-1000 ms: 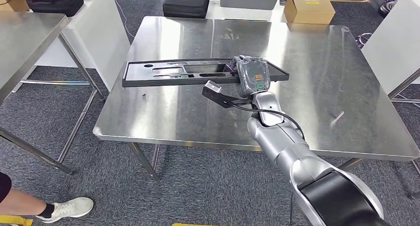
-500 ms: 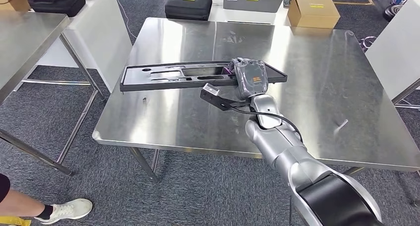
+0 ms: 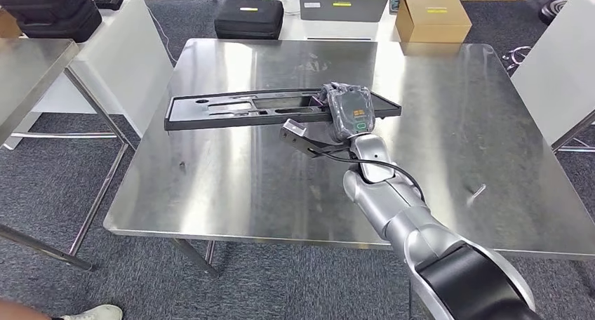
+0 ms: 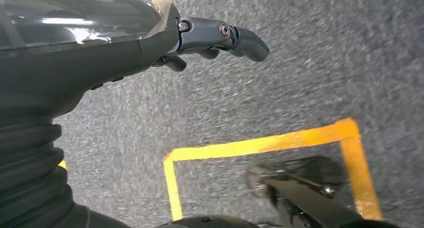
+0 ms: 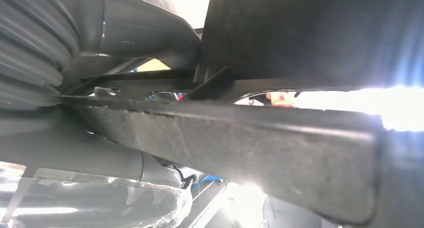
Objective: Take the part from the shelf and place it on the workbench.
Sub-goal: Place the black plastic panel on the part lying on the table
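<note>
A long flat black part [image 3: 238, 109] with cut-outs hangs level just over the steel workbench [image 3: 245, 187], reaching toward its left side. My right hand [image 3: 349, 109] grips the part near its right end, the back of the hand facing up. In the right wrist view the part's dark edge [image 5: 250, 138] runs across close to the camera, clamped against the hand. I cannot tell whether the part touches the tabletop. My left hand [image 4: 220, 38] hangs over grey carpet, its fingers loosely extended and holding nothing.
A small metal piece [image 3: 477, 191] lies on the workbench's right side. Beyond the far edge are a cardboard box [image 3: 431, 15] and a black case [image 3: 249, 17]. A second steel table [image 3: 28, 74] stands at left, white panels [image 3: 133, 53] between. Yellow floor tape [image 4: 260, 145] lies under the left hand.
The whole picture has shifted, so the camera has moved nearer the workbench. My right hand still grips the part, which now sits a little farther over the tabletop.
</note>
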`<state>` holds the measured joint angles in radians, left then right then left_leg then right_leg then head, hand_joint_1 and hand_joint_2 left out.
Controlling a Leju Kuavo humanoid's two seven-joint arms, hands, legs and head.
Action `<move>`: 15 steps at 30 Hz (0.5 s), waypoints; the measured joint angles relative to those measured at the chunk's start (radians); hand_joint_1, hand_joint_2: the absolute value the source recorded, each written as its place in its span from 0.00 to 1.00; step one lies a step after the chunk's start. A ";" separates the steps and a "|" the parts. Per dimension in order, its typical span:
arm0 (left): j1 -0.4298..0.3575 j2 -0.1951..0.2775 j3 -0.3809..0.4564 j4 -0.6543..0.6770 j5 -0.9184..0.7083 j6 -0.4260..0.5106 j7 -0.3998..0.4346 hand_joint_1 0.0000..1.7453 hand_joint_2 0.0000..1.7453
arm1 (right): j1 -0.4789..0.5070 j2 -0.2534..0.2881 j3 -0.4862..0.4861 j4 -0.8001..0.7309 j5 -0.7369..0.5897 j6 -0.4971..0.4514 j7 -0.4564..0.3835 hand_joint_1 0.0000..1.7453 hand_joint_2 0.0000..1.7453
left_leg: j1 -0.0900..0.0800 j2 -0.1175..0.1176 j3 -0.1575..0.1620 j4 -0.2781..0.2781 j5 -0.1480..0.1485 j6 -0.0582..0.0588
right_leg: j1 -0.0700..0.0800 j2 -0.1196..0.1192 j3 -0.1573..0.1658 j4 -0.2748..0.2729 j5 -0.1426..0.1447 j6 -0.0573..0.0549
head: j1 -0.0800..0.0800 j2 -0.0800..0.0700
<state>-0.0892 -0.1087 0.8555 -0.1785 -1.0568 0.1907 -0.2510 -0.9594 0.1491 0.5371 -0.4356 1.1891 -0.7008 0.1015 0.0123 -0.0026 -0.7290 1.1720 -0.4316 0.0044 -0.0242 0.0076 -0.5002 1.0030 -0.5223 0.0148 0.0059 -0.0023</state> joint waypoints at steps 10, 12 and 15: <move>-0.002 0.000 0.000 0.000 0.000 0.000 0.000 0.00 1.00 | -0.006 0.004 0.000 -0.002 0.000 -0.003 -0.001 1.00 1.00 | -0.008 -0.006 0.111 -0.158 -0.014 0.061 | 0.014 -0.001 -0.115 0.223 -0.059 0.031 | 0.001 0.000; 0.000 0.000 0.000 0.001 0.000 0.000 0.000 0.00 1.00 | 0.006 0.001 0.000 -0.002 0.000 -0.003 -0.001 1.00 1.00 | -0.009 -0.012 0.131 -0.158 -0.032 0.064 | 0.015 -0.001 -0.189 0.296 -0.088 0.029 | 0.001 0.000; 0.004 -0.001 0.000 0.001 0.000 0.000 0.000 0.00 1.00 | 0.014 -0.005 0.000 -0.002 0.000 -0.003 -0.001 1.00 1.00 | -0.013 -0.019 0.173 -0.159 -0.063 0.062 | 0.016 -0.002 -0.193 0.165 -0.002 0.048 | 0.001 0.000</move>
<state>-0.0855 -0.1094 0.8553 -0.1778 -1.0571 0.1911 -0.2511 -0.9453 0.1439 0.5367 -0.4375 1.1887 -0.7034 0.1003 -0.0008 -0.0217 -0.5563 1.0133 -0.4947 0.0662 -0.0080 0.0054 -0.6932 1.1680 -0.5244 0.0631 0.0072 -0.0023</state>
